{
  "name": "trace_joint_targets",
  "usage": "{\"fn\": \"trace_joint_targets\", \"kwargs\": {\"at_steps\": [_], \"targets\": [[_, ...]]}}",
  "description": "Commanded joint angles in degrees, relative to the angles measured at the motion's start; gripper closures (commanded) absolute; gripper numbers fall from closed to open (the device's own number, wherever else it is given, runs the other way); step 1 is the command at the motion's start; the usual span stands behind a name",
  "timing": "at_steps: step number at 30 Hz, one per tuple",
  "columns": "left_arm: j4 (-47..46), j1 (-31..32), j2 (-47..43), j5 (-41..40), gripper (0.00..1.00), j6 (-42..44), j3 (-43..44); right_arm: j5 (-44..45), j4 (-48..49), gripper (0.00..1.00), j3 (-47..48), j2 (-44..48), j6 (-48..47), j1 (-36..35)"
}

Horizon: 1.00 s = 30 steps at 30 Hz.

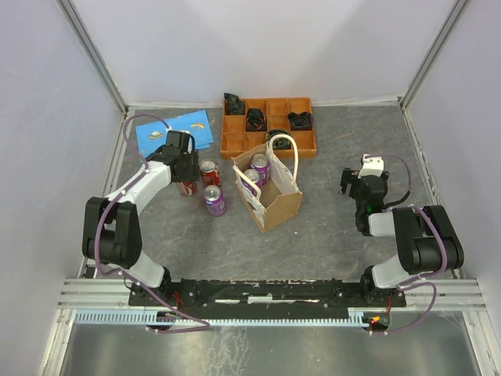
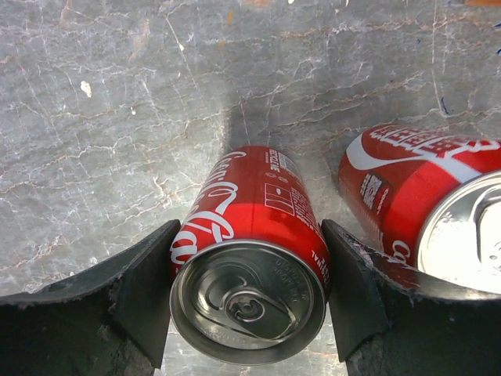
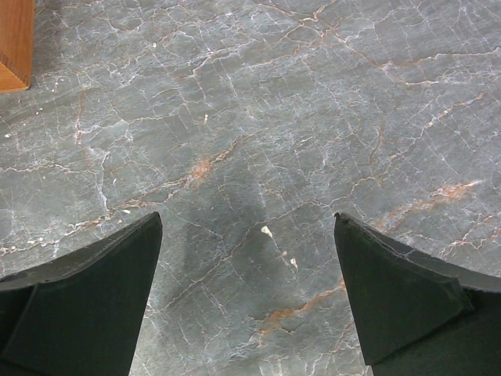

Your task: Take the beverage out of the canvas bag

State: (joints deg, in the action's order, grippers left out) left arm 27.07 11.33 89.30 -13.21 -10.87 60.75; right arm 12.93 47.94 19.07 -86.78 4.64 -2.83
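Standing upright near the middle of the grey marbled table [image 1: 337, 235], the canvas bag [image 1: 279, 205] is listed with its mouth open and its two white loop handles [image 1: 283, 147] raised. A purple drink can [image 1: 260, 166] is seen upright inside it, with a silver can top [image 1: 251, 177] just beside that one, its body being purple too. Left gripper [image 2: 250, 229]: lowered to the table left of the bag, well apart from it, and closed around an upright red Coca-Cola can [image 2: 249, 258], both black fingers [image 2: 145, 290] being set against the can's sides. Second Coca-Cola can [image 2: 423, 196]: stood just beside the gripped one, on its right in the left wrist view. Loose purple can [image 1: 214, 200]: stood on the table between the red cans and the bag, near both. Right gripper [image 3: 246, 218]: held over the table to the right of the bag, well apart from it, its jaws spread wide above the marbled surface. Orange compartment tray [image 1: 235, 147]: placed behind the bag, near it, with small black items [image 1: 255, 120] lodged in several compartments. Blue card [image 1: 176, 129]: laid flat at the far left, behind the left gripper
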Motion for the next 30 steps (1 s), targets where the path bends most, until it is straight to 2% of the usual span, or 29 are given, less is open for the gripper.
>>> {"fn": "trace_joint_targets", "kwargs": {"at_steps": [1, 4, 5, 8, 10, 16, 19, 21, 26, 30], "targets": [[-2.92, -0.37, 0.38, 0.68, 0.95, -1.85, 5.34, -0.10, 1.94, 0.01, 1.50, 0.56, -0.30, 0.19], [-1.61, -0.49, 1.31, -0.30, 0.88, -2.22, 6.05, -0.10, 1.94, 0.01, 1.50, 0.49, -0.25, 0.20], [-1.32, -0.51, 1.60, -0.30, 0.82, -2.29, 6.24, -0.10, 1.91, 0.01, 1.50, 0.50, -0.32, 0.19], [-0.61, -0.47, 2.17, -0.15, 0.57, -2.80, 6.40, -0.10, 1.89, 0.01, 1.49, 0.50, -0.25, 0.22], [-0.19, -0.47, 2.38, -0.44, 0.45, -2.99, 6.40, -0.10, 1.89, 0.01, 1.49, 0.54, -0.25, 0.19], [0.79, -0.52, 1.67, -2.07, 0.20, -3.10, 6.40, -0.10, 1.89, 0.01, 1.50, 0.50, -0.29, 0.20], [1.28, -0.48, 0.80, -2.74, 0.15, -3.10, 6.40, -0.10, 1.89, 0.01, 1.49, 0.50, -0.26, 0.19], [1.39, -0.46, 0.23, -3.29, 0.04, -3.12, 6.47, -0.10, 1.89, 0.01, 1.50, 0.54, -0.25, 0.19], [1.91, -0.44, -1.73, -3.58, 0.00, -3.41, 6.78, -0.10, 1.90, 0.01, 1.50, 0.48, -0.25, 0.22], [2.07, -0.44, -5.98, -3.29, 0.04, -3.57, 7.59, -0.10, 1.92, 0.01, 1.49, 0.52, -0.30, 0.25]]}}
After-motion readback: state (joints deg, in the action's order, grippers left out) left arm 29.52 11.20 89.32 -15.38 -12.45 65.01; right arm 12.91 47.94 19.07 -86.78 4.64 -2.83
